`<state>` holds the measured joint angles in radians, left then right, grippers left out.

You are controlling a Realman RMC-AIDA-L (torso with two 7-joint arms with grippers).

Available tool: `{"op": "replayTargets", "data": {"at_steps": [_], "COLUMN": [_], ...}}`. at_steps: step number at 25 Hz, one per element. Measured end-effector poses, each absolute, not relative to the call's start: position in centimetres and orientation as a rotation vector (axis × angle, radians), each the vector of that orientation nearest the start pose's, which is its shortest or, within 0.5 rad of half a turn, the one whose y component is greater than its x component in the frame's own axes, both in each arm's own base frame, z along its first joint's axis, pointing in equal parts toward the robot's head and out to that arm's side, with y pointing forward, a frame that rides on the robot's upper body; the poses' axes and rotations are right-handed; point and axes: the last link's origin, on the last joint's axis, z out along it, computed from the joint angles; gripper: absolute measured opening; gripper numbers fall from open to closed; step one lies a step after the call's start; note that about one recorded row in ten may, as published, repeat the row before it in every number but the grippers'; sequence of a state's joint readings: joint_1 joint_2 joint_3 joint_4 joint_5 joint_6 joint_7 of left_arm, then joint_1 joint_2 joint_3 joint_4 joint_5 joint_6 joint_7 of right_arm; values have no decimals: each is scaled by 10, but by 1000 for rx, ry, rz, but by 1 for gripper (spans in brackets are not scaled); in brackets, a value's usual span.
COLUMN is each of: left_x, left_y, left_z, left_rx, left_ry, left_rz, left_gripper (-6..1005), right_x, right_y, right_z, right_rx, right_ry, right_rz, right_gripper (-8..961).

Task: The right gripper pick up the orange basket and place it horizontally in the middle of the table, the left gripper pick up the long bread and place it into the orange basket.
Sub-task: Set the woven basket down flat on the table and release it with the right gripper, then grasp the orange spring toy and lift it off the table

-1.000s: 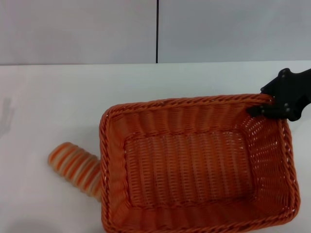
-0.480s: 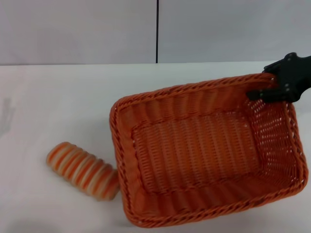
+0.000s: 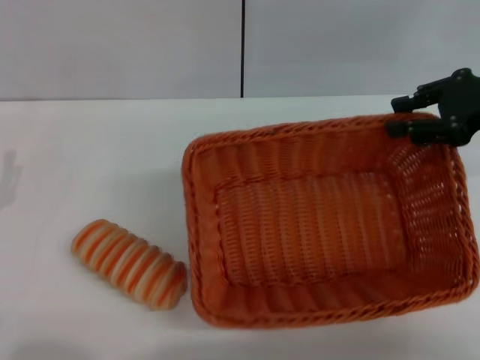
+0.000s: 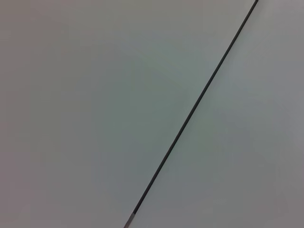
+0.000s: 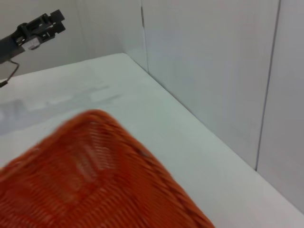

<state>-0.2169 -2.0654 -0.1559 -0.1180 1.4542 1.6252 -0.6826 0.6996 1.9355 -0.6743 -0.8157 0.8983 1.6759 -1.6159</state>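
Note:
The orange basket [image 3: 196, 225] sits open side up on the white table [image 3: 97, 165], right of centre, its long side running roughly left to right. My right gripper [image 3: 403, 115] is opening at the braided rim at the basket's far right corner. The long bread [image 3: 129, 263], cream with orange stripes, lies on the table just left of the basket's near left corner, apart from it. In the right wrist view the basket's corner [image 5: 90, 175] fills the foreground. Far off in that view, the left gripper [image 5: 53, 21] hangs raised above the table.
A grey wall with a dark vertical seam [image 3: 243, 49] stands behind the table's far edge. The left wrist view shows only that wall and seam [image 4: 194, 107]. Bare tabletop lies left of the basket and beyond the bread.
The basket has slid to the right and turned with my right gripper, which moved toward the far edge. The bread, partly hidden by the basket before, now lies fully visible.

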Motion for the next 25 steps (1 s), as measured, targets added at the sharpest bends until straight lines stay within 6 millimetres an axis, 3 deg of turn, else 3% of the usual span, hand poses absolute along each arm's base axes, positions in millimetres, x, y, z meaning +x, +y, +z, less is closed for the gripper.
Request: {"op": "replayTargets", "data": {"at_steps": [7,13,16,17,19,21,22,25], "left_x": [-372,-373,-373,-370,-368,-366,-367,-368], "left_y": [227,226,225,222,222,221,222,224], "left_z": [37,37,38,39,42,48,56,64], "left_rx": [-1171,-1170,-1169,-1228,-1289,-1381,-1458,-1581], "left_ry": [-789,-791,-791,-773,-749,-719,-719,-734], "left_rz": [-1203,-1201,-1202,-1219,-1225,-1236,-1243,-1225], "left_gripper": [767,765,764,764,763,762,762,761], "right_x": [237,241,246,252,255,267,283,300], "right_y": [377,376,371,364,360,350,336,319], "right_z": [65,69,80,90,97,110,123,128], "right_rx": [-2860,-2801,-2701,-2610,-2549,-2412,-2248,-2106], "right_ry": [502,504,495,502,512,550,580,595], "right_rz": [287,330,472,604,686,836,982,1076], "right_gripper": [473,659,697,701,708,715,719,730]}}
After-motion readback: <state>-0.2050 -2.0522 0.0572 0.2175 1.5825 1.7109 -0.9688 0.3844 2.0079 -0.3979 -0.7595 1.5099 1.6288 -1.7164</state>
